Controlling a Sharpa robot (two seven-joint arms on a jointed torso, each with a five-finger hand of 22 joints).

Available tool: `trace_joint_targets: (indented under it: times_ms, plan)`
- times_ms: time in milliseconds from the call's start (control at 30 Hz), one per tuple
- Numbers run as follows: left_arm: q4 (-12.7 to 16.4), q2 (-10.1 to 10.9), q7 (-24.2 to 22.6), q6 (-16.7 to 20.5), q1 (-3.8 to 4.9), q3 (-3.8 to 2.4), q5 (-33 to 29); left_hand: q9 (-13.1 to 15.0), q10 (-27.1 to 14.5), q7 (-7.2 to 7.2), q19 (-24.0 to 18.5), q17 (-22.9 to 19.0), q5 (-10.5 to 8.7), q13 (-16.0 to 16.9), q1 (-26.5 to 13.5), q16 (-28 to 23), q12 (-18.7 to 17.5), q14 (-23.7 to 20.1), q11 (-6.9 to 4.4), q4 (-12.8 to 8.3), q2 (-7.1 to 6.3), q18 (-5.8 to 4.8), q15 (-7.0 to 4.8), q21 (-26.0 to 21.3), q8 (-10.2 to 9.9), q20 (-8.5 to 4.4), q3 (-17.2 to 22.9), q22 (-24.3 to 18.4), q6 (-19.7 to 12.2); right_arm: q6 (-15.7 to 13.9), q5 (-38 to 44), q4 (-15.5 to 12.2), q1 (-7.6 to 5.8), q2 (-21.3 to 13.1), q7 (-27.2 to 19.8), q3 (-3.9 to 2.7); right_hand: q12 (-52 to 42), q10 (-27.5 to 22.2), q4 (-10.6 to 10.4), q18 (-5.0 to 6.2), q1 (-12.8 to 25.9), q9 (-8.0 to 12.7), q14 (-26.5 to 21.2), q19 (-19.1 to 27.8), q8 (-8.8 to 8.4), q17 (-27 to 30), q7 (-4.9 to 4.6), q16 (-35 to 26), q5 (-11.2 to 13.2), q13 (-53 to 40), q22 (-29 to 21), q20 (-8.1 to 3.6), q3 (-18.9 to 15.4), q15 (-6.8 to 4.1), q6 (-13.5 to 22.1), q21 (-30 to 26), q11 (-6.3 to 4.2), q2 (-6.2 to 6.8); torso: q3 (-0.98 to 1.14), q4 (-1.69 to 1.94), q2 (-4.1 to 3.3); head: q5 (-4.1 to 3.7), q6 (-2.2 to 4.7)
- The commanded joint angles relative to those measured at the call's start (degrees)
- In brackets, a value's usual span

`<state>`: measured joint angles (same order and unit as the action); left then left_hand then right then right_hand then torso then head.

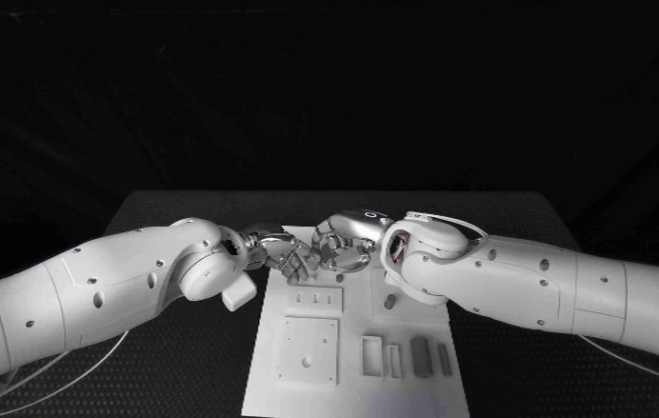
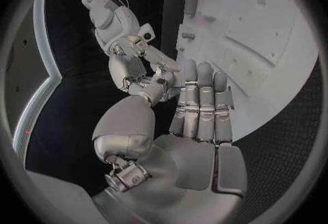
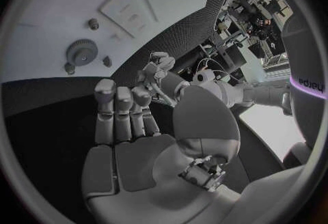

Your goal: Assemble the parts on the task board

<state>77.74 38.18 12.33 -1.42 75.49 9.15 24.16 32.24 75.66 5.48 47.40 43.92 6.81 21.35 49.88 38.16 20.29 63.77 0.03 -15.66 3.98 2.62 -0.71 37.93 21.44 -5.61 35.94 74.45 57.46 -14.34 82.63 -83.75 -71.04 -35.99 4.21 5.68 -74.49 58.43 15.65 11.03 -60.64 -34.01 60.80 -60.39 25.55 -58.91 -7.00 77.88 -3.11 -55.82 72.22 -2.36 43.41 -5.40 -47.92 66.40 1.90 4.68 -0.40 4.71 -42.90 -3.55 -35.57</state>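
Both silver many-fingered hands meet over the far end of the white rectangular task board (image 1: pixel 354 342), which lies lengthwise on the black table (image 1: pixel 179 370). The left hand (image 1: pixel 279 249) hangs just above the board's far left corner; in the left wrist view its fingers (image 2: pixel 200 105) are straight and side by side, palm bare, holding nothing visible. The right hand (image 1: pixel 350 237) sits at the far end too, fingertips touching or almost touching the left hand; cannot tell which. In the right wrist view its fingers (image 3: pixel 117 112) stand upright, close together, slightly bent at the tips, palm bare. Whether anything small is pinched where the two hands meet cannot be told.

On the board: a small grey toothed gear (image 3: pixel 83 52) with small round grey pieces (image 3: pixel 93 24) near it, at the far end close to the right hand. Grey upright rectangular parts (image 1: pixel 422 356) stand in a row at the board's near right side. A raised square plate (image 1: pixel 310 348) sits at the board's near left, a smaller one (image 1: pixel 316 297) just beyond it.
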Motion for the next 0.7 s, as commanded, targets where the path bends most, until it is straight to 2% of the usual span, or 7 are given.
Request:
trace_joint_targets:
  times_ms: [33, 100, 133, 200, 333, 467, 700]
  plan:
    - [0.01, -0.04, -0.51, -0.57, 0.04, -0.04, 0.14, 0.15, -0.08, -0.02, -0.48, -0.1, 0.35, 0.08, -0.26, 0.08, -0.33, -0.49, 0.44, -0.03, 1.09, -0.76, 0.1, 0.36, -0.25, -0.66, 0.48, -0.08, 0.63, 0.22, -0.15, -0.11, 0.04, -0.02, -0.43, -0.02, 0.18, -4.7, -0.01, 3.97, 0.17, 0.09, 0.95, -0.09, -0.05, -0.06, 2.29, -0.3, 0.24, -0.07, -0.06, -0.26, 0.35, -1.52, -11.05, 0.26, -3.16, 0.57, -0.01, 0.03, 0.0, -0.04, 0.04]
    - [0.0, 0.0, -0.55, -0.41, 0.04, -0.04, -0.05, 0.21, -0.08, -0.01, -0.54, -0.12, 0.49, 0.1, -0.56, 0.08, -0.35, -0.53, 0.45, -0.09, 1.34, -0.79, 0.12, 0.38, -0.28, -0.63, 0.62, -0.08, 0.65, 0.33, -0.17, -0.11, 0.04, -0.01, -0.44, -0.02, 0.18, -4.69, -0.01, 3.97, 0.17, 0.09, 0.95, -0.09, -0.05, -0.06, 2.29, -0.3, 0.24, -0.07, -0.06, -0.26, 0.36, -1.52, -11.05, 0.26, -3.16, 0.57, -0.01, 0.05, 0.0, -0.06, 0.02]
    - [-0.01, 0.01, -0.57, -0.32, 0.04, -0.04, -0.1, 0.3, -0.14, 0.03, -0.7, -0.16, 0.69, 0.12, -1.49, 0.08, -0.42, -0.61, 0.48, -0.16, 2.04, -0.83, 0.18, 0.39, -0.41, -0.59, 0.8, -0.1, 0.62, 0.39, -0.2, -0.13, 0.05, -0.01, -0.45, -0.02, 0.18, -4.69, -0.01, 3.97, 0.17, 0.08, 0.96, -0.09, -0.05, -0.06, 2.29, -0.3, 0.24, -0.07, -0.06, -0.27, 0.37, -1.52, -11.05, 0.26, -3.16, 0.57, -0.01, 0.03, -0.01, -0.06, 0.04]
    - [-0.03, 0.04, -0.72, -0.26, 0.04, -0.04, -0.16, 0.65, -0.09, -0.01, -0.72, -0.34, -2.24, 0.27, -3.14, 0.19, -0.55, -0.62, 0.45, -0.03, 1.62, -0.78, 0.18, 0.59, -0.79, -0.64, 5.23, -0.24, 0.82, 0.46, -0.3, -0.16, 0.06, 0.02, -0.48, -0.02, 0.18, -4.69, -0.01, 3.97, 0.18, 0.08, 0.96, -0.1, -0.06, -0.07, 2.29, -0.3, 0.24, -0.08, -0.06, -0.27, 0.37, -1.52, -11.06, 0.26, -3.16, 0.58, -0.01, 0.01, -0.02, -0.05, 0.01]
    - [-0.05, 0.05, -0.92, 0.02, 0.03, -0.04, -0.44, 0.86, -0.01, -0.01, -0.72, -0.37, -2.58, 0.37, -4.07, 0.29, -0.54, -0.6, 0.45, -0.17, 1.87, -0.8, 0.15, 0.79, -0.86, -0.61, 5.85, -0.2, 0.92, 0.56, -0.36, -0.18, 0.17, 0.11, -0.46, -0.02, 0.18, -4.68, 0.0, 3.97, 0.19, 0.07, 0.97, -0.11, -0.07, -0.07, 2.29, -0.3, 0.24, -0.08, -0.06, -0.27, 0.4, -1.52, -11.06, 0.27, -3.16, 0.58, -0.02, -0.01, -0.02, -0.01, -0.07]
    - [-0.08, 0.03, -1.06, 0.68, 0.03, -0.04, -0.73, 1.19, 0.05, -0.05, -0.85, -0.39, -2.66, 0.52, -5.75, 0.45, -0.53, -0.61, 0.42, -0.51, 2.84, -0.81, 0.14, 0.99, -0.96, -0.61, 6.38, -0.18, 1.07, 0.7, -0.39, -0.2, 0.28, 0.13, -0.34, -0.02, 0.18, -4.68, 0.0, 3.97, 0.22, 0.05, 0.98, -0.12, -0.08, -0.07, 2.28, -0.3, 0.24, -0.09, -0.07, -0.27, 0.42, -1.52, -11.06, 0.27, -3.16, 0.6, -0.03, 0.06, 0.01, -0.03, -0.15]
    - [-0.12, 0.16, -0.84, 1.48, 0.03, -0.03, -0.49, 1.44, 0.21, -0.18, -1.01, -0.35, -2.3, 0.64, -6.36, 0.63, -0.46, -0.53, 0.33, -0.86, 3.17, -0.8, 0.07, 1.09, -0.9, -0.66, 6.85, -0.16, 1.33, 0.71, -0.62, -0.36, 0.5, -0.18, -0.16, -0.02, 0.2, -4.66, -0.01, 3.97, 0.32, -0.01, 1.01, -0.15, -0.13, -0.08, 2.28, -0.34, 0.08, -0.1, -0.1, -0.27, 0.57, -1.5, -11.1, 0.25, -3.14, 0.73, 0.0, 0.02, 0.01, 0.06, -0.21]
